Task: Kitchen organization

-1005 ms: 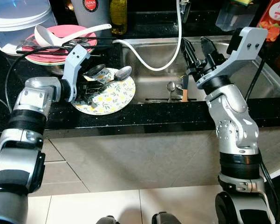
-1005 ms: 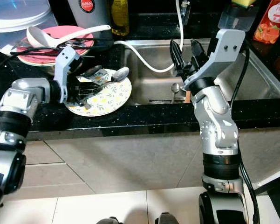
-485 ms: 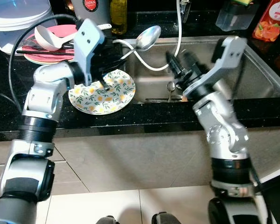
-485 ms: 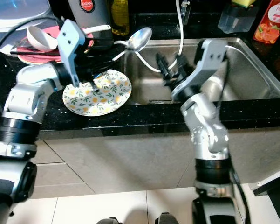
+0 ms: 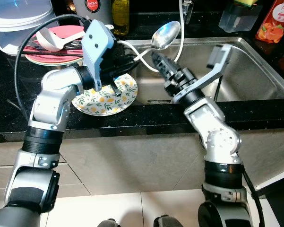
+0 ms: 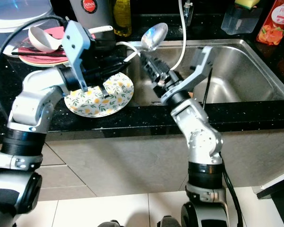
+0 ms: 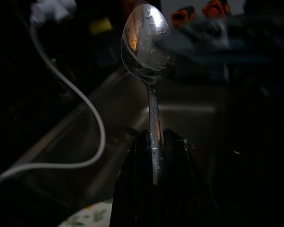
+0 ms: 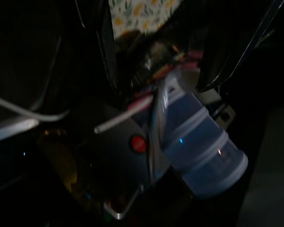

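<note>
The left end effector [image 7: 156, 142] is clenched on a spoon [image 5: 164, 35], bowl up at twelve o'clock over the sink [image 5: 255, 71], apparently offering it to the spread right end effector [image 5: 159, 61].

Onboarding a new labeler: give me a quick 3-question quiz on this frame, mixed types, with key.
1. True or false: the left gripper is shut on the spoon.
2. The spoon's bowl is held above: A) the pink plate, B) the sink, C) the floor.
3. Fill in: the floral plate lies on the black ____ beside the sink.

Key: 1 true. 2 B; it is near the sink's rim, just above the right gripper, whose fingers are open. 3 counter.
</note>
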{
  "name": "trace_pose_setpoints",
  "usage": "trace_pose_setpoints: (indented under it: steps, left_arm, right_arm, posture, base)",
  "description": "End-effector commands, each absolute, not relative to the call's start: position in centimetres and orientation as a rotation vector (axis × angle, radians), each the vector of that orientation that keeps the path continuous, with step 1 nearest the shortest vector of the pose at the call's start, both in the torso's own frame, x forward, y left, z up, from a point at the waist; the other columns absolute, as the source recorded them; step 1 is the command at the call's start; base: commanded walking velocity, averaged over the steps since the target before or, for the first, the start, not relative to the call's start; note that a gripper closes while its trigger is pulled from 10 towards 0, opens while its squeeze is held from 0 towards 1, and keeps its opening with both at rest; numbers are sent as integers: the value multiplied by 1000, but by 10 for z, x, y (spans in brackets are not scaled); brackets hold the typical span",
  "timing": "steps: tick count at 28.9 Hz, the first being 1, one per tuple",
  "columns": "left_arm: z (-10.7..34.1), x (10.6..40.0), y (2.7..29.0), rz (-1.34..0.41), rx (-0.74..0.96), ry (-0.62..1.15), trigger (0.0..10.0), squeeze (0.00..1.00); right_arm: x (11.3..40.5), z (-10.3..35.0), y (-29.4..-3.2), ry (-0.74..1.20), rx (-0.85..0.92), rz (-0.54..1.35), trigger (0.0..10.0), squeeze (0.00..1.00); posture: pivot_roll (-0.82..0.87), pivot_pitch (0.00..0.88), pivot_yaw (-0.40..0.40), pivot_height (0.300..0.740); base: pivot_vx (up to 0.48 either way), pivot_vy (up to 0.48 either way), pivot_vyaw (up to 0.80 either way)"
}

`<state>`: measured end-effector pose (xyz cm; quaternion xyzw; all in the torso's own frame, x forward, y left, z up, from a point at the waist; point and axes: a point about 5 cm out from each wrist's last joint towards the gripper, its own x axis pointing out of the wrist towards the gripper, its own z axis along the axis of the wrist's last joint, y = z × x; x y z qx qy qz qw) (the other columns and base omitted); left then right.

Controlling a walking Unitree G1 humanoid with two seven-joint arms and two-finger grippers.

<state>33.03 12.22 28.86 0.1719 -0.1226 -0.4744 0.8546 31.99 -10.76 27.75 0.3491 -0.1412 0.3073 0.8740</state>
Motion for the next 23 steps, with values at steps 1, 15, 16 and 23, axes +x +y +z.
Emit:
trace_pose_setpoints:
  steps: [1, 15, 16, 23]
  left_arm:
    - [286, 323, 113, -1051, 352, -262, 10000, 0]
    - [280, 320, 111, -1040, 346, -240, 10000, 0]
    - [280, 320, 111, -1040, 346, -240, 10000, 0]
    - [281, 320, 112, -1013, 354, -249, 10000, 0]
  right_arm:
    - [320, 279, -108, -292, 742, 646, 10000, 0]
    - [323, 285, -112, -308, 770, 626, 0, 0]
    - [323, 285, -112, -308, 770, 626, 0, 0]
    - [323, 285, -114, -310, 773, 624, 0, 0]
  posture:
    - [50, 62, -19, 740]
    - [54, 63, -25, 740]
    - [54, 63, -25, 740]
    - [52, 60, -24, 740]
  base:
    - [0, 0, 0]
    - [0, 0, 0]
    - [0, 0, 0]
    - [0, 0, 0]
